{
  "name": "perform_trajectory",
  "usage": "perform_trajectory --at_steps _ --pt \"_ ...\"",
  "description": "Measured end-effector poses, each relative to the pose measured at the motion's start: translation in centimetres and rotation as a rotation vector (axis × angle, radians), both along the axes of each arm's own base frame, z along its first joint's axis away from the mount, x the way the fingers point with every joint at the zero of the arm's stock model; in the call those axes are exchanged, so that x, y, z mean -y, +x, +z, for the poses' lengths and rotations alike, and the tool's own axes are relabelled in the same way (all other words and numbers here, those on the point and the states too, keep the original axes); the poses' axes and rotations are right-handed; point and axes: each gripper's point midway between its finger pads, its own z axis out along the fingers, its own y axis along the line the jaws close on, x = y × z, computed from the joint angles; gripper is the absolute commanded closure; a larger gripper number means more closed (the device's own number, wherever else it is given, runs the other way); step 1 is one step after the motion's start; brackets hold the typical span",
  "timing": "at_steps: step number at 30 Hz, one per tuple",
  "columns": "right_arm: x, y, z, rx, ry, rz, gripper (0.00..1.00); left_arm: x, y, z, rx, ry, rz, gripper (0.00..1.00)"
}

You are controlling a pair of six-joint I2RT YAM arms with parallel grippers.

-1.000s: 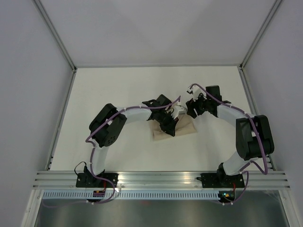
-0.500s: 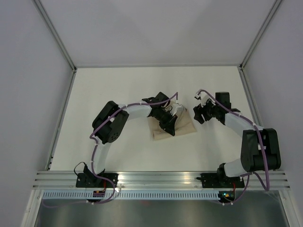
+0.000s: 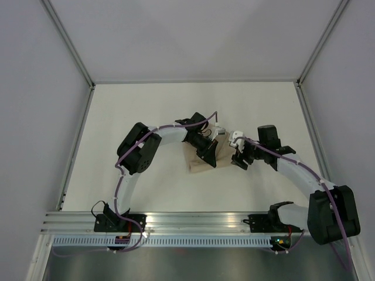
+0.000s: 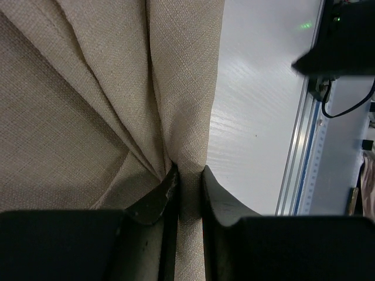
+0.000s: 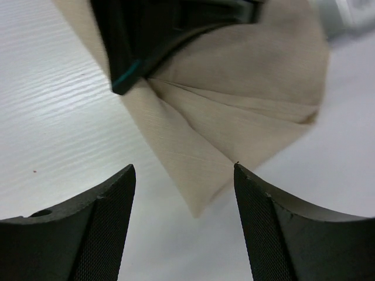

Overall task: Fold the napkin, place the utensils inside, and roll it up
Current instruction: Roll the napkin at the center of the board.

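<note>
The tan napkin (image 3: pixel 204 165) lies folded in the middle of the white table, mostly under the two grippers. My left gripper (image 3: pixel 210 153) is shut on a fold of the napkin (image 4: pixel 184 105), with cloth pinched between its fingers (image 4: pixel 158 199). My right gripper (image 3: pixel 239 159) is open just right of the napkin, and a pointed corner of the napkin (image 5: pixel 199 175) lies just ahead of its fingers (image 5: pixel 105 216), untouched. No utensils show in any view.
The white table (image 3: pixel 146 111) is walled on both sides and at the back. An aluminium rail (image 3: pixel 199 221) runs along the near edge, also seen in the left wrist view (image 4: pixel 304 152). The left arm (image 5: pixel 152 35) shows at the top of the right wrist view.
My right gripper has swung from the napkin's far right side down and toward the napkin's near right corner. My left gripper has stayed on the napkin, turning slightly in place.
</note>
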Motion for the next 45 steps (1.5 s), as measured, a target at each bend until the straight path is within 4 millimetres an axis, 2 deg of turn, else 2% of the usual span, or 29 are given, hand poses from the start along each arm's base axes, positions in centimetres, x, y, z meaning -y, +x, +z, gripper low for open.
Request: perform_trajectory --at_steps 4,8,14,21,24,27,38,41,45 --pt "-3.1 -3.1 -1.3 0.011 -0.040 0.142 0.26 0.0 0.0 0.0 -0.012 -0.001 0.000 0.98" --pt "-4.7 -4.1 -2.2 0.037 -0.087 0.216 0.26 0.0 0.0 0.0 -0.024 -0.003 0.000 0.98" --pt "-5.8 -3.6 -3.4 0.077 -0.142 0.247 0.27 0.0 0.0 0.0 -0.033 -0.003 0.002 0.98" --pt "-5.8 -3.0 -5.5 0.075 -0.201 0.255 0.30 0.0 0.0 0.0 -0.035 -0.001 0.002 0.98" --pt "-5.9 -2.6 -5.8 0.083 -0.210 0.254 0.31 0.0 0.0 0.0 -0.035 -0.001 0.002 0.98" --pt "-6.0 -2.2 -6.0 0.093 -0.218 0.254 0.40 0.0 0.0 0.0 -0.037 0.000 0.002 0.98" --pt "-6.6 -1.1 -6.3 0.118 -0.228 0.249 0.45 0.0 -0.1 0.0 -0.054 -0.012 -0.001 0.87" --pt "-6.7 -0.9 -6.4 0.125 -0.229 0.249 0.51 0.1 0.0 0.0 -0.057 -0.014 -0.002 0.86" --pt "-6.8 -0.9 -6.5 0.125 -0.231 0.257 0.71 0.0 0.0 0.0 -0.060 -0.016 -0.002 0.80"
